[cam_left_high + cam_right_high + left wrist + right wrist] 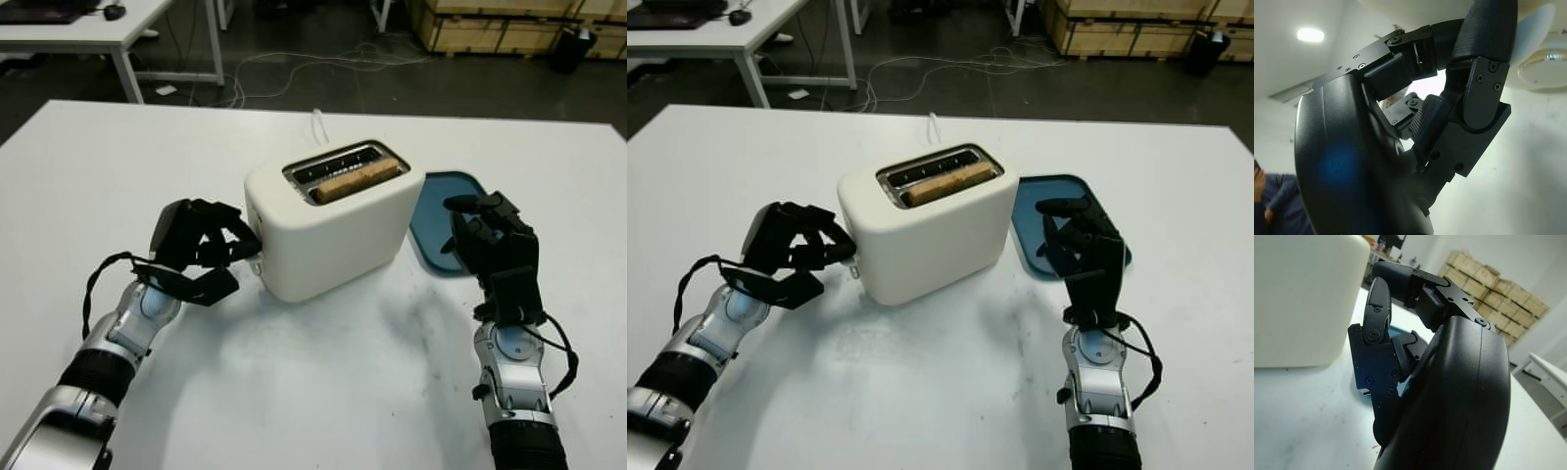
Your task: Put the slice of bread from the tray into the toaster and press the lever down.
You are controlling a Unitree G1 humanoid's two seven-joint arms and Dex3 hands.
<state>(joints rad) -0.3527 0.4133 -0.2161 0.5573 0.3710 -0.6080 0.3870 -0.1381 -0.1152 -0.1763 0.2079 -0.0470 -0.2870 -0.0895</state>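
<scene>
Step in hand: the slice of browned bread [358, 180] already stands in the front slot of the cream-white, round-cornered plastic toaster [333, 220] at the centre of the frame, and by my reading the lever is already down.
Left hand [201, 247]: at centre left, black fingers curled against the toaster's left end, right at the small white lever tab [257, 262]; it grasps nothing, and whether a fingertip actually sits on the tab I cannot tell.
Right hand [1080, 250]: at centre right, clenched on nothing, upright in front of the tray and clear of the toaster.
Tray: the flat blue plastic tray [1029, 211] lies just right of the toaster, with no bread on its visible part.
Next move: probably the left hand draws back from the lever and opens, without shoving the toaster sideways.
Surroundings: white table [294, 392]; a white cable [318, 124] trails behind the toaster; wooden crates [509, 24] at upper right.
In the way: nothing between hand and lever.
</scene>
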